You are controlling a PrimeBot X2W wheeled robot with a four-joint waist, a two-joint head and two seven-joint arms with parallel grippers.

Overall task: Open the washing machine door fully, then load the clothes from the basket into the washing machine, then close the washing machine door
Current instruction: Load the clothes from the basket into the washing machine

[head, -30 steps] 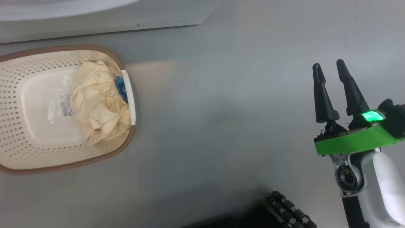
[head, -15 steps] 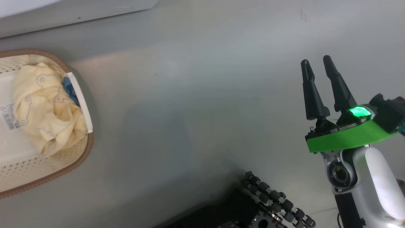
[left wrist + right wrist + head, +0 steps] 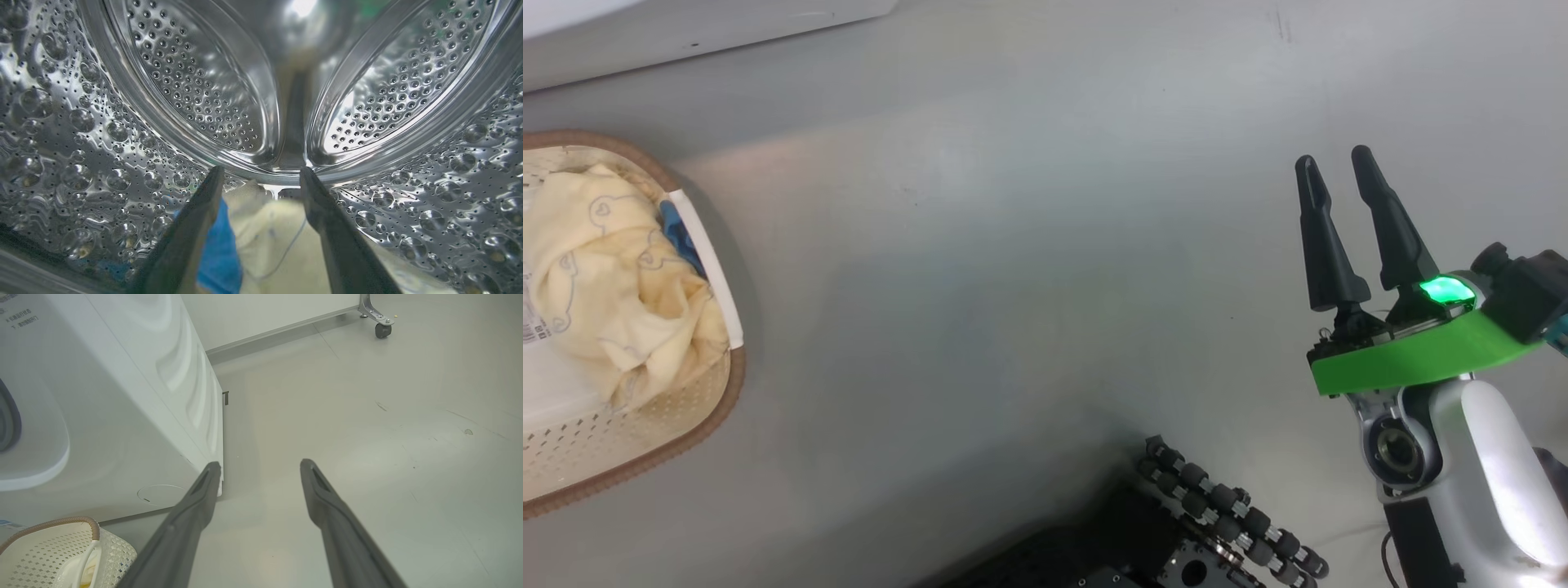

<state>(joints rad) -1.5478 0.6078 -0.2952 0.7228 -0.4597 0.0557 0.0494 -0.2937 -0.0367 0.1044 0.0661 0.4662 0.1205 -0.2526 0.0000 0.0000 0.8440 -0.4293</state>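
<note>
My left gripper (image 3: 261,170) is inside the washing machine's perforated steel drum (image 3: 196,81), open. A cream-yellow cloth (image 3: 278,245) with a blue patch (image 3: 222,245) lies loose on the drum floor below and between its fingers. More of the clothes (image 3: 613,278) sit bunched at the right end of the cream basket (image 3: 737,377) on the floor, at the head view's left edge. My right gripper (image 3: 1334,157) hovers open and empty over bare floor, far to the right of the basket. The white washing machine (image 3: 122,396) stands left of that gripper (image 3: 260,463). The washing machine door is only partly in view.
The machine's lower edge (image 3: 686,33) runs along the head view's top left, just behind the basket (image 3: 53,522). My dark base with its rollers (image 3: 1225,514) fills the bottom centre. A wheeled caster (image 3: 382,330) stands far off on the grey floor (image 3: 1013,286).
The head camera has turned, so the basket now sits further left in the picture. My left gripper has gone from shut to open. The right gripper keeps its pose.
</note>
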